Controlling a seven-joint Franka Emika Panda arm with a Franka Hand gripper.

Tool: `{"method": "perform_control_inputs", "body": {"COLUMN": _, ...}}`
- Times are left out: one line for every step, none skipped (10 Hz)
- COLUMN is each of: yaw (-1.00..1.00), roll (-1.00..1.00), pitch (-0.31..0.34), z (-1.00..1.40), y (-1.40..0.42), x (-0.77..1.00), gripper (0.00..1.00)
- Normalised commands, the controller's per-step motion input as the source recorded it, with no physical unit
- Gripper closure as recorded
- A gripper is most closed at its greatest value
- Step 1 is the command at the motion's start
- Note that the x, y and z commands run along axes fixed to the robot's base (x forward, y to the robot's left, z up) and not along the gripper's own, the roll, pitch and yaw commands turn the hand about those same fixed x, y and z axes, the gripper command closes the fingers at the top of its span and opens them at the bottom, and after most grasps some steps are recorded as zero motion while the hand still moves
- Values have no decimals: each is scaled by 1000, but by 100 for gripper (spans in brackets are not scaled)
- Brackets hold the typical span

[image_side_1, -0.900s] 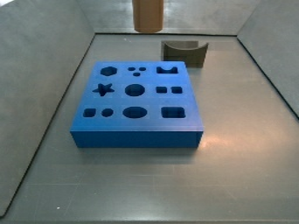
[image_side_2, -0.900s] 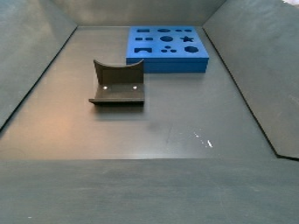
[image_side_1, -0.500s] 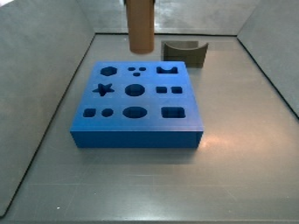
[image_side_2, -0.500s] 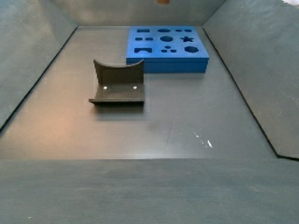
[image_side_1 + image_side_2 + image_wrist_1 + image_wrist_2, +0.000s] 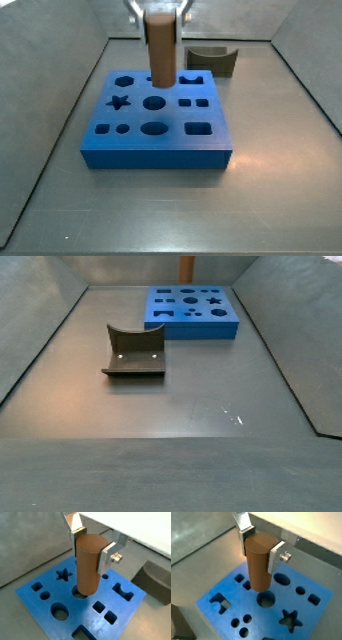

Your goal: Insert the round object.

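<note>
My gripper (image 5: 92, 549) is shut on the round object (image 5: 89, 564), a tall brown wooden cylinder peg held upright by its upper end. It also shows in a wrist view (image 5: 258, 559) and in both side views (image 5: 162, 48) (image 5: 186, 267). The peg hangs over the blue block (image 5: 158, 128), with its lower end a little above the block's top, close to the central round hole (image 5: 266, 600). The block has several cut-outs of different shapes. In a side view the gripper (image 5: 160, 8) is cut off by the frame edge.
A dark olive block with a curved notch (image 5: 211, 60) stands behind the blue block; it also shows in a side view (image 5: 134, 351) and in a wrist view (image 5: 157, 582). Grey walls (image 5: 54, 90) ring the grey floor.
The gripper has come down and forward with the peg. The peg now hangs lower, over the blue block's middle, where before it was up at the back wall.
</note>
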Motion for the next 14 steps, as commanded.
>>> {"method": "perform_control_inputs", "body": {"yaw": -91, "roll": 0, "pitch": -97, "z": -677, "y": 83, "x": -209, "gripper": 100}}
{"method": "perform_control_inputs", "body": {"yaw": -74, "roll": -61, "pitch": -84, "z": -457, "y": 86, "x": -140, "gripper": 100}}
{"method": "perform_control_inputs", "body": {"yaw": 0, "roll": -161, "pitch": -51, "z": -163, "y": 6, "x": 0, "gripper": 100}}
{"method": "perform_control_inputs", "body": {"yaw": 0, "roll": -124, "pitch": -11, "z": -91, "y": 20, "x": 0, "gripper": 100}}
{"method": "perform_control_inputs", "body": {"yaw": 0, "roll": -46, "pitch": -66, "z": -203, "y": 63, "x": -66, "gripper": 100}}
{"method": "perform_control_inputs", "body": {"yaw": 0, "roll": -36, "pitch": -44, "z": -171, "y": 131, "x": -94, "gripper": 100}}
{"method": "perform_control_inputs", "body": {"yaw": 0, "roll": -43, "pitch": -50, "z": -140, "y": 157, "x": -143, "gripper": 100}}
{"method": "perform_control_inputs", "body": {"yaw": 0, "roll": -57, "pitch": -54, "z": -143, "y": 69, "x": -94, "gripper": 100}}
{"method": "perform_control_inputs", "body": {"yaw": 0, "roll": -90, "pitch": -80, "z": -254, "y": 0, "x": 0, "gripper": 100}}
{"method": "perform_control_inputs", "body": {"yaw": 0, "roll": -70, "pitch": -74, "z": -226, "y": -123, "x": 9, "gripper": 100}}
{"method": "perform_control_inputs", "body": {"yaw": 0, "roll": -27, "pitch": -39, "z": -160, "y": -209, "x": 49, "gripper": 100}}
{"method": "perform_control_inputs", "body": {"yaw": 0, "roll": -7, "pitch": -20, "z": -151, "y": -171, "x": 43, "gripper": 100}}
{"method": "perform_control_inputs", "body": {"yaw": 0, "roll": -7, "pitch": -10, "z": -331, "y": 0, "x": 66, "gripper": 100}}
{"method": "perform_control_inputs", "body": {"yaw": 0, "roll": 0, "pitch": -74, "z": -571, "y": 31, "x": 0, "gripper": 100}}
